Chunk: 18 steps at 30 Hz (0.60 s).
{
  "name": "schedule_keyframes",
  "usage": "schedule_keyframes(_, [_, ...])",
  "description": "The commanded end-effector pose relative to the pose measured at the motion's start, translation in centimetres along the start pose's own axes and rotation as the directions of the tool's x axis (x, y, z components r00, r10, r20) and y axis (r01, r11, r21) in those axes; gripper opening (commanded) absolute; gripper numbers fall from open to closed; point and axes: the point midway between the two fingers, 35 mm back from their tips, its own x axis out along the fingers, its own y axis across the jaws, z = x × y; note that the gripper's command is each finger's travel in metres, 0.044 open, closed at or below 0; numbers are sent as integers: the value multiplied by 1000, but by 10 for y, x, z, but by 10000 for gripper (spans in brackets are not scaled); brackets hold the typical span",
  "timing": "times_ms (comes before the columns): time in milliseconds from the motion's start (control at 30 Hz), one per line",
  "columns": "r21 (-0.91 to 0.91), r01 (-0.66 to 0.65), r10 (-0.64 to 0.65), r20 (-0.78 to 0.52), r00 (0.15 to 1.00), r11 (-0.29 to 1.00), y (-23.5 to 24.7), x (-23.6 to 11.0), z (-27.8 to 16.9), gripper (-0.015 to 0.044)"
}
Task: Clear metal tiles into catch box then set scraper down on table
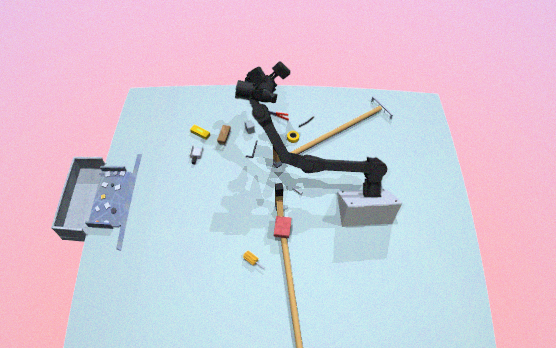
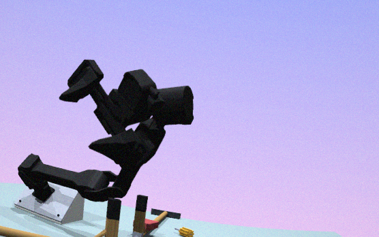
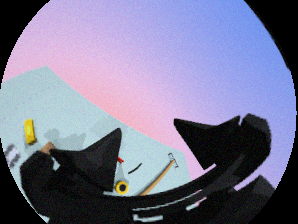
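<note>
My gripper (image 1: 278, 84) (image 2: 75, 122) (image 3: 147, 124) is open and empty, raised high above the table's far side. The long scraper (image 1: 290, 280) (image 2: 160, 217) lies on the table, its black-tipped grip standing up; its flat dark head shows in the exterior view but is outside the top view. The steel bench plate (image 1: 124, 192) is at the left, with several small tiles on it, including a white tile (image 1: 117, 187) and a yellow one (image 1: 103, 196). The catch box (image 1: 67, 193) adjoins the plate's far end.
A red block (image 1: 282, 226) (image 2: 150, 223) is at the scraper's handle. A second long tool (image 1: 340, 131) (image 3: 160, 178) has a pronged head. A yellow block (image 1: 200, 131) (image 3: 30, 131), brown block (image 1: 224, 134), tape roll (image 1: 293, 136) (image 3: 122, 187) and screwdriver (image 1: 251, 258) (image 2: 186, 232) lie around.
</note>
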Motion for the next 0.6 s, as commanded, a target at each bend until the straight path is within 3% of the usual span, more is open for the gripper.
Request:
schedule_keyframes(0, [0,0,0,0,1000,1000,0,0,0,426])
schedule_keyframes(567, [-32,-14,15,27,1000,999,-33,-16,29,440])
